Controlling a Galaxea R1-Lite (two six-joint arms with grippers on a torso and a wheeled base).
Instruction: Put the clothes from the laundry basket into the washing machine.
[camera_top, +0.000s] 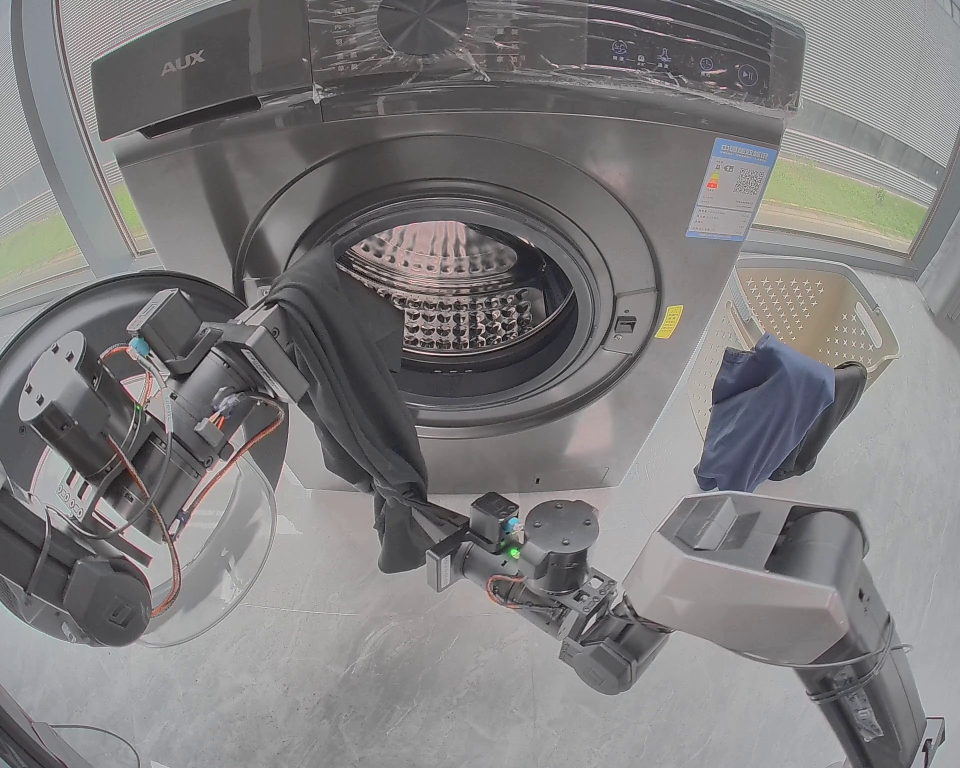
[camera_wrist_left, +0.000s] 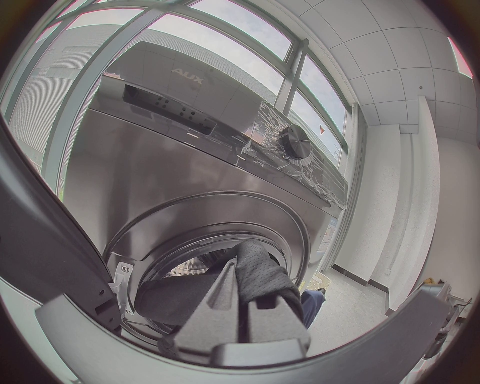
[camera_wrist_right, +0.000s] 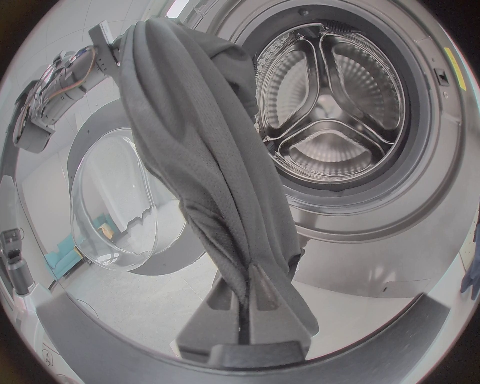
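A black garment hangs stretched in front of the washing machine's open drum. My left gripper is shut on the garment's upper end at the left rim of the opening. In the left wrist view the cloth bunches over the closed fingers. My right gripper is shut on the garment's lower end, just below the opening, well above the floor. The right wrist view has the garment rising from its fingers up to the left gripper. The drum looks bare inside.
The round glass door stands swung open at the left, behind my left arm. A beige laundry basket sits right of the machine, with a blue garment and a dark one draped over its rim. Grey floor lies in front.
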